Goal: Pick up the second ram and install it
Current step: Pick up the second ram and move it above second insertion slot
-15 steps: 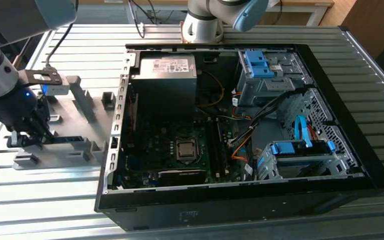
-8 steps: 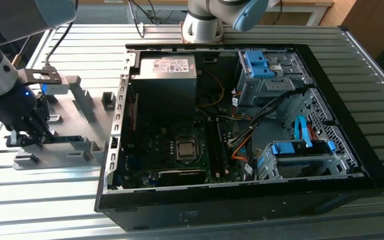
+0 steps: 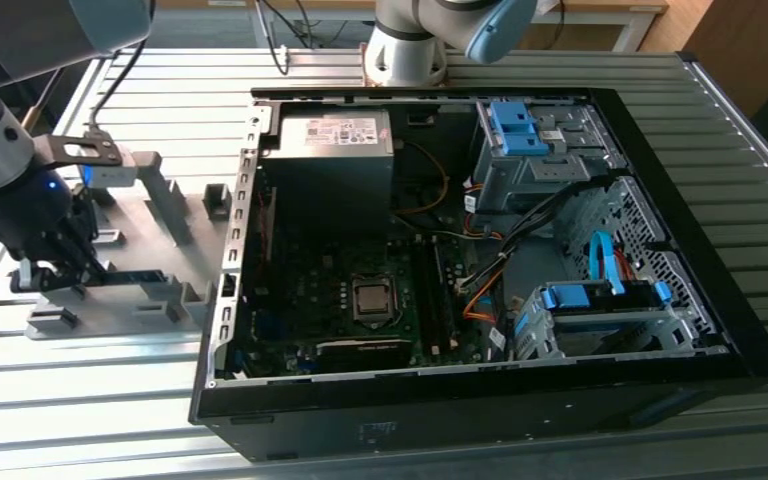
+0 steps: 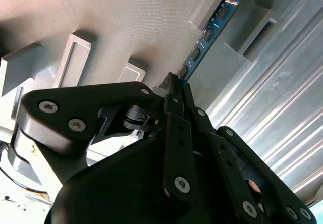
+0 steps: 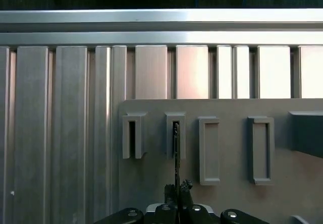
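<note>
One gripper: the gripper (image 4: 174, 82) is narrow, its fingers (image 4: 177, 133) pinched on the near end of the second ram.
Second ram: the second ram (image 4: 207, 32) is a blue-green stick with dark chips. It stands on edge in the grey fixture, and its far end sits inside a slotted block (image 4: 214, 2).
Edge-on look: in the first wrist view the stick appears as a thin dark line running from one narrow slotted block to the fingertips.
Grey fixture: the grey fixture (image 3: 157, 290) lies flat on the desk, at about 9 o'clock from the computer case in the exterior view. Several upright blocks rise from it.
Arm: the arm (image 3: 11, 190) reaches down over the fixture at about 9 o'clock in the exterior view, with the gripper low among the blocks.
Computer case: the computer case (image 3: 491, 400) lies open on its side, motherboard facing up, well apart from the gripper.
CPU socket: the CPU socket (image 3: 373, 298) sits near the middle of the board.
Blue clips: the blue clips (image 3: 511, 125) sit on the drive bays at about 1 o'clock inside the case.
Desk: the desk (image 3: 91, 400) is ribbed aluminium and carries both fixture and case.
</note>
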Robot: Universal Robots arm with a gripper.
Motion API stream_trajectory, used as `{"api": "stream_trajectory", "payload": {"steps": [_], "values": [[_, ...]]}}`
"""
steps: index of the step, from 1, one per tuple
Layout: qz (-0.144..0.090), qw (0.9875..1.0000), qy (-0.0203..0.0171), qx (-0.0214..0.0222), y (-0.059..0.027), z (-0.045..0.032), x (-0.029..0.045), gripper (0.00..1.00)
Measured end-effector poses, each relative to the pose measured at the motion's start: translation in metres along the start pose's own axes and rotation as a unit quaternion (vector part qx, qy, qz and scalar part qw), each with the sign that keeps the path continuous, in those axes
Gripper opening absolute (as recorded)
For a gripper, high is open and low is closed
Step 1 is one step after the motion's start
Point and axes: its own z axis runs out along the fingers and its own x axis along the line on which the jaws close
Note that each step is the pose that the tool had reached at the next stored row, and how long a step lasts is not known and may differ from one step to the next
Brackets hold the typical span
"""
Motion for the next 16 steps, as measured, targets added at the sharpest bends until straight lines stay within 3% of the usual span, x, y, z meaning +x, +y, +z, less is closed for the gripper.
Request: {"api": "stream_trajectory", "payload": {"steps": [16], "values": [[0.000,1.0000,-0.0001,0.0001,0.0000,-0.0034,0.0000,0.14]]}}
